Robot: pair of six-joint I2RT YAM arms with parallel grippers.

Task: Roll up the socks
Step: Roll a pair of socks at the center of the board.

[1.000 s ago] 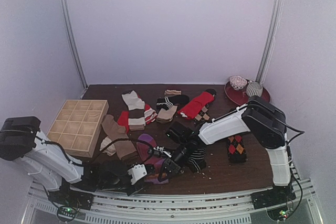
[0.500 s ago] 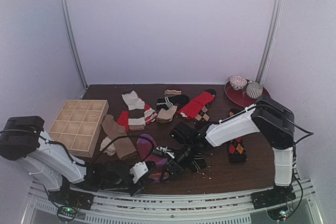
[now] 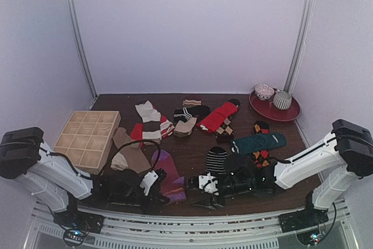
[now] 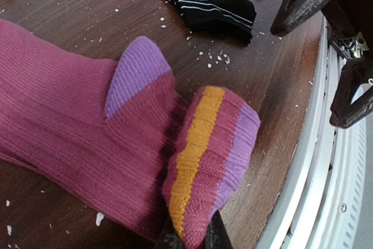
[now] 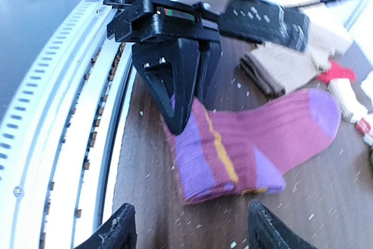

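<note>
progress check: barely started, judging by the counter [image 3: 189, 146]. no finished roll anywhere in sight. just the magenta sock [image 3: 170, 174] at the near edge, striped cuff end folded up over itself, one turn at most. left claw [image 3: 152, 183] pinched shut on that folded end. right claw [image 3: 205, 186] hanging close by, spread wide, holding nothing. rest of the socks loose and flat across the middle: striped one [image 3: 217, 158], teal one [image 3: 260, 142], red one [image 3: 219, 115], tan ones [image 3: 132, 158]. so, plenty left to do. overhead view good for the whole pile and the wooden tray [image 3: 69, 139], useless for the grip itself. left wrist view: fold and orange band up close, fingertips [image 4: 218, 237] barely peeking in at the bottom. right wrist view: left claw from the front, clamped on the cuff, plus its own two fingers [image 5: 116, 234] far apart.
</note>
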